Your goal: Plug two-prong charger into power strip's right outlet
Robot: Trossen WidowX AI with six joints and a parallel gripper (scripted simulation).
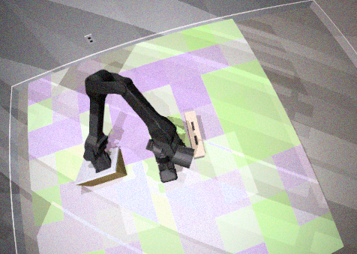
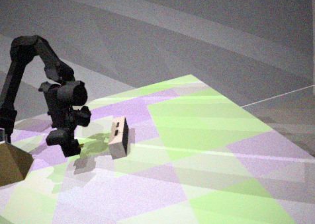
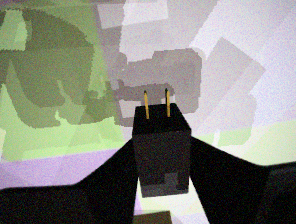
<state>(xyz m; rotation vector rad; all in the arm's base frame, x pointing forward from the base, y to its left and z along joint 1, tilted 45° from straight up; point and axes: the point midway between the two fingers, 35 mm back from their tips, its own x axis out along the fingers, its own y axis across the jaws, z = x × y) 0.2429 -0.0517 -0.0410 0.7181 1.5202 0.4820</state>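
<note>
Gripping the black, box-shaped two-prong charger (image 3: 162, 155) between the fingers of our black claw (image 2: 73, 150) (image 3: 158, 139), we hold its brass-coloured prongs outward. Our pale, oblong power strip (image 1: 199, 148) (image 2: 118, 142) lies near the claw, well in from the desk's edges and corners, both outlets unfilled.

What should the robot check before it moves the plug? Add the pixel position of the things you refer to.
1. Plug (image 3: 162, 160) held by the gripper (image 3: 158, 139): ok, a finger on each side.
2. Both prongs (image 3: 147, 106) (image 3: 168, 104) bare and side by side: ok.
3. Prongs over the strip (image 1: 199, 150) (image 2: 118, 149): not ok, the gripper is beside it.
4. Slots (image 1: 193, 127) (image 2: 116, 132) uncovered by the arm (image 1: 140, 102) (image 2: 49, 58): ok.
5. Shutter ready to open: cannot tell, too small to see.
</note>
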